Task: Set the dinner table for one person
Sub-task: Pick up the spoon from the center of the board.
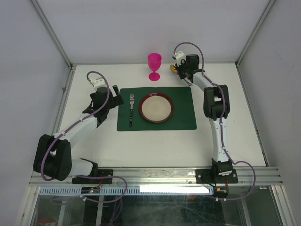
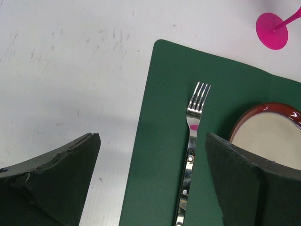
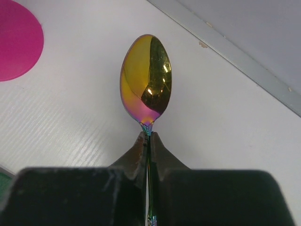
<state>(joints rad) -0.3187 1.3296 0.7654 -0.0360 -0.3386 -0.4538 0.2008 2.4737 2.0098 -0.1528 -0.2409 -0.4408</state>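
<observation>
And there was the counter, broad and white, filling the middle of the top view, with aluminium rails along its edges. Dead centre lay a dark green placemat, and on the middle of it sat a red-rimmed plate with a cream face. Just left of the plate, also on the mat, lay a steel fork, tines pointing to the top of the frame. A pink goblet stood upright on the bare counter, just above the mat's top edge.

Over at mid-left, the left claw sat by the mat's left edge, spread wide and gripping nothing. Its own camera showed one finger at lower left over white counter. The other was at lower right over the mat, by the plate's rim. The fork's handle ran up between them.

Up at the upper right, just right of the goblet, the right claw was pinched tight on a spoon, clamping the handle right below the bowl. That spoon gleamed gold and pink, its bowl aimed toward the rail at the upper right of the wrist view. The goblet's pink foot peeked in at upper left. Whether the spoon touched the counter, I couldn't tell.
</observation>
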